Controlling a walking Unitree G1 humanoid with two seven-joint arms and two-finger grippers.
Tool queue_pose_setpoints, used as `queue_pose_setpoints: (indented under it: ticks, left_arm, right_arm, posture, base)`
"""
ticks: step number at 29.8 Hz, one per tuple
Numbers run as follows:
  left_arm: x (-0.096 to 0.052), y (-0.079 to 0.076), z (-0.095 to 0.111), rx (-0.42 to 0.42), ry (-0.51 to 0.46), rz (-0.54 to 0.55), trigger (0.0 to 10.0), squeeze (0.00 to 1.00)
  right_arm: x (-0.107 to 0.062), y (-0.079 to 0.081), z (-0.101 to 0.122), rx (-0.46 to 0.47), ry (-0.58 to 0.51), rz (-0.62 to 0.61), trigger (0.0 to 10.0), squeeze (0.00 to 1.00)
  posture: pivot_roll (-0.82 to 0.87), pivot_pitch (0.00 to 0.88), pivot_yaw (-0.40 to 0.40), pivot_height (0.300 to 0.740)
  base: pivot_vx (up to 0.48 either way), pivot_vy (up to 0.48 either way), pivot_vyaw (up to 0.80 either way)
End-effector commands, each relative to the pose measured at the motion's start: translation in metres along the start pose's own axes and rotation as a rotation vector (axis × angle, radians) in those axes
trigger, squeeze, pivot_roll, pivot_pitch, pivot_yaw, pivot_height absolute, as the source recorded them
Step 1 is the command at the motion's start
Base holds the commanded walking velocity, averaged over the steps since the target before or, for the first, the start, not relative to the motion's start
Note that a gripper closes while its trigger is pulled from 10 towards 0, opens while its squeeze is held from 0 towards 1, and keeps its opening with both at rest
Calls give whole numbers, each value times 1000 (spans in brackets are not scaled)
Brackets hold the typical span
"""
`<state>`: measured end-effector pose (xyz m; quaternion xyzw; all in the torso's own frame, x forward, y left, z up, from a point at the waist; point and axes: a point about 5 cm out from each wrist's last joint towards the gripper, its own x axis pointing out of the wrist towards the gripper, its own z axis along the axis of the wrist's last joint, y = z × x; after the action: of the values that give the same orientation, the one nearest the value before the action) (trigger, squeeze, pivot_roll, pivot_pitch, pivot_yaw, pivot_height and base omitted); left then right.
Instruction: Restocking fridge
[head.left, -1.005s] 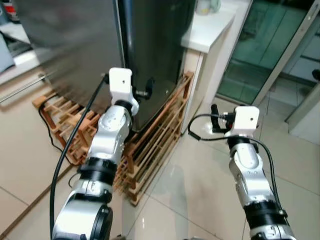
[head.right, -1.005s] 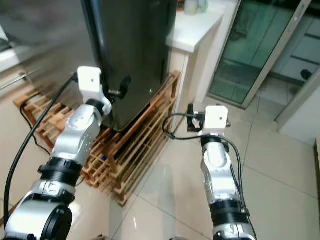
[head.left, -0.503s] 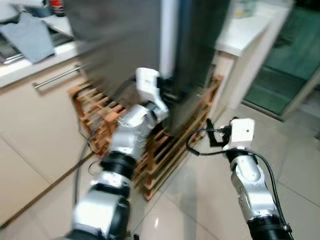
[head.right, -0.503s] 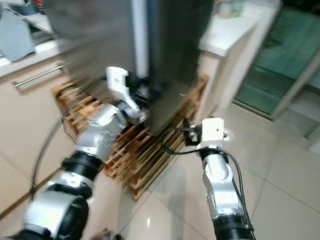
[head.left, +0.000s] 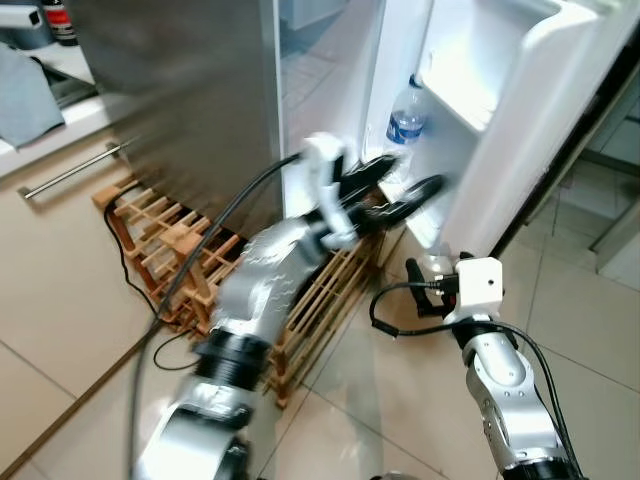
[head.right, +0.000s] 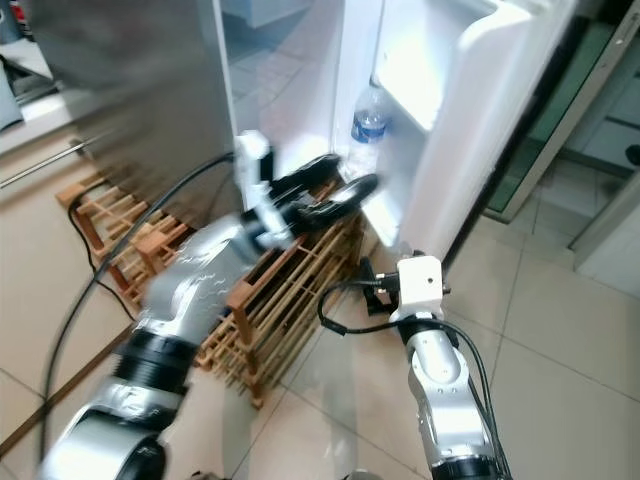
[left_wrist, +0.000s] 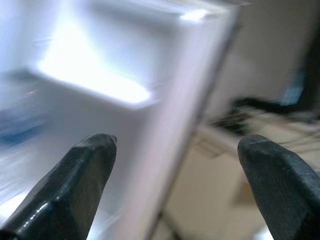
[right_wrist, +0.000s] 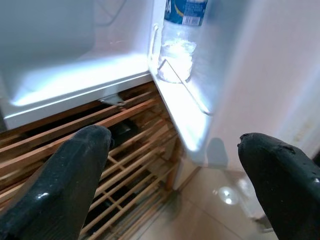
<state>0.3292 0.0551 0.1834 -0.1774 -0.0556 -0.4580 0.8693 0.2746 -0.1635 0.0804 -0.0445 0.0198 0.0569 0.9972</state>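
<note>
Glossy beige floor tiles (head.left: 80, 330) are running under a stainless fridge (head.left: 190, 100) that is standing on a slatted wooden rack (head.left: 320, 300), with its door (head.left: 520, 120) swung wide. A water bottle (head.left: 404, 118) is standing upright in the door's lower shelf (right_wrist: 187, 107), behind the wire rail. The left hand (head.left: 400, 190) is reaching at the bottom edge of the open door, motion-blurred, its two black fingers (left_wrist: 75, 185) spread wide apart and holding nothing. The right hand (head.left: 425, 283) is hovering low over the floor just below the door, near the rack, its fingers (right_wrist: 65, 175) likewise spread and gripping nothing. A cabinet with a bar handle (head.left: 75, 172) is standing to the fridge's left.
</note>
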Motion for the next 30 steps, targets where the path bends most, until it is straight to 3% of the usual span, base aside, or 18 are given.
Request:
queue_pose_setpoints:
  ticks: [1,2,3,4,5,6,7,9,11,14,19,27,30]
  left_arm:
    - [-25,22,6,50,12,158,10000,0]
    - [-25,22,6,50,12,158,10000,0]
    - [-55,48,6,105,22,379,10000,0]
    - [-72,61,6,157,34,527,10000,0]
    - [-72,61,6,157,34,527,10000,0]
    - [-101,79,5,208,40,777,10000,0]
    - [-101,79,5,208,40,777,10000,0]
    - [-135,80,1,211,16,976,10000,0]
    - [-152,66,-3,232,13,1025,10000,0]
    - [-157,53,-2,281,18,1039,10000,0]
    - [-132,52,6,388,27,1045,10000,0]
    - [-116,52,5,375,46,1007,10000,0]
    - [-112,61,6,388,60,1002,10000,0]
  right_arm:
    - [7,-3,7,0,-11,2,10000,212]
    - [7,-3,7,0,-11,2,10000,212]
    - [15,-3,10,8,-16,4,10000,224]
    - [19,-3,12,19,-19,3,10000,235]
    - [19,-3,12,19,-19,3,10000,235]
    - [26,0,15,36,-24,7,10000,243]
    - [26,0,15,36,-24,7,10000,243]
    - [34,4,20,57,-30,17,10000,255]
    - [39,7,21,78,-29,24,10000,271]
    - [42,10,21,96,-23,35,10000,282]
    - [45,24,15,128,-3,76,10000,310]
    - [46,35,20,150,-24,131,10000,333]
    - [50,33,21,150,-25,128,10000,341]
  posture:
    - [-64,0,-17,740]
    - [-64,0,-17,740]
    - [-41,0,-26,740]
    - [-24,0,-30,740]
    - [-24,0,-30,740]
    - [-4,0,-33,740]
    - [-4,0,-33,740]
    - [12,0,-39,740]
    - [29,0,-50,740]
    - [43,0,-56,740]
    - [46,0,-64,740]
    - [15,0,-73,740]
    - [28,0,-73,740]
  base:
    - [0,0,0]
    - [0,0,0]
    - [0,0,0]
    - [0,0,669]
    - [0,0,669]
    - [0,0,650]
    - [0,0,650]
    - [0,0,628]
    - [0,0,609]
    - [0,0,606]
    - [0,0,603]
    - [0,0,600]
    - [0,0,598]
